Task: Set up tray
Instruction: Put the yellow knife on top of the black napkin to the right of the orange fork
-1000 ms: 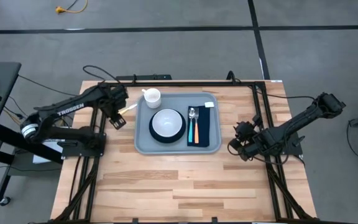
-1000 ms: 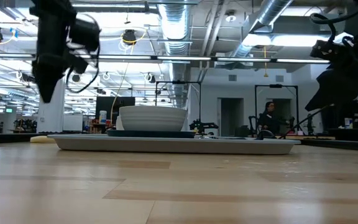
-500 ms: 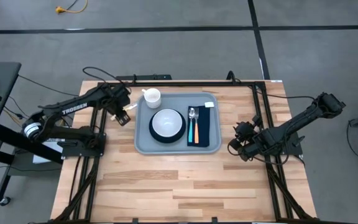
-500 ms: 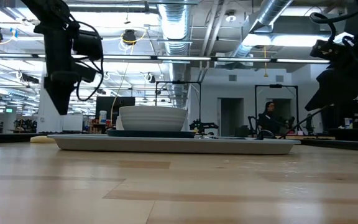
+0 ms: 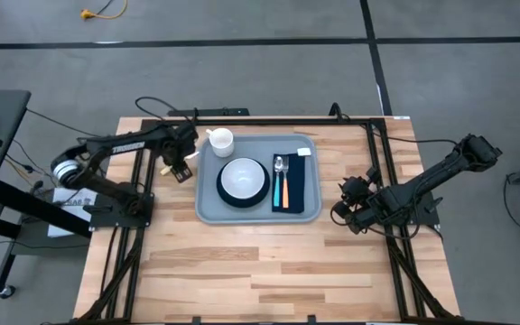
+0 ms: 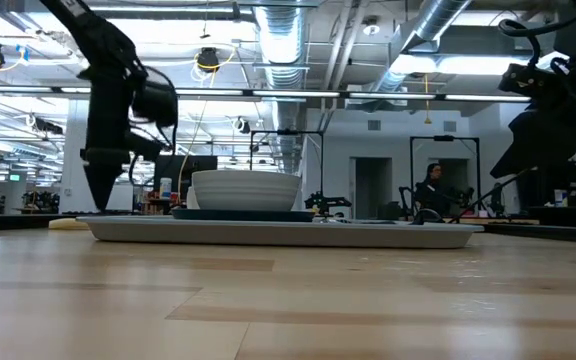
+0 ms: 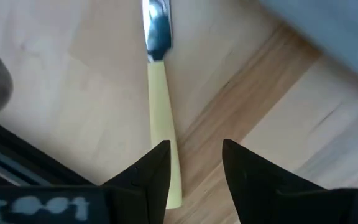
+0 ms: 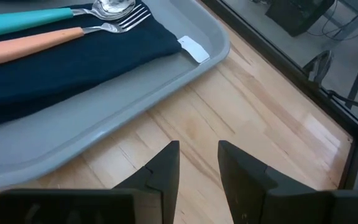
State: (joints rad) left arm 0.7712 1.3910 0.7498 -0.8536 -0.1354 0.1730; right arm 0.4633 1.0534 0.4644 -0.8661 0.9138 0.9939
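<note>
The light grey-blue tray (image 5: 208, 209) lies on the far middle of the table. It carries a white bowl (image 5: 243, 176) on a dark plate, a white cup (image 5: 221, 140), and a navy cloth (image 5: 298, 185) with a teal-handled spoon and an orange-handled fork. A knife (image 7: 158, 118) with a pale yellow handle lies on the wood just left of the tray. My left gripper (image 7: 194, 146) is open, low over the handle's end (image 7: 173, 193), which lies beside one finger; whether they touch I cannot tell. My right gripper (image 8: 199, 146) hovers open to the right of the tray (image 8: 123, 112).
Black cables and a frame rail run along the table's far edge and both sides. The near half of the wooden table (image 5: 260, 271) lies bare. A person sits far off in the room behind (image 6: 433, 185).
My left gripper has moved down toward the table and a little right toward the tray's left edge, coming in over the knife. The right arm and the things on the tray have kept still.
</note>
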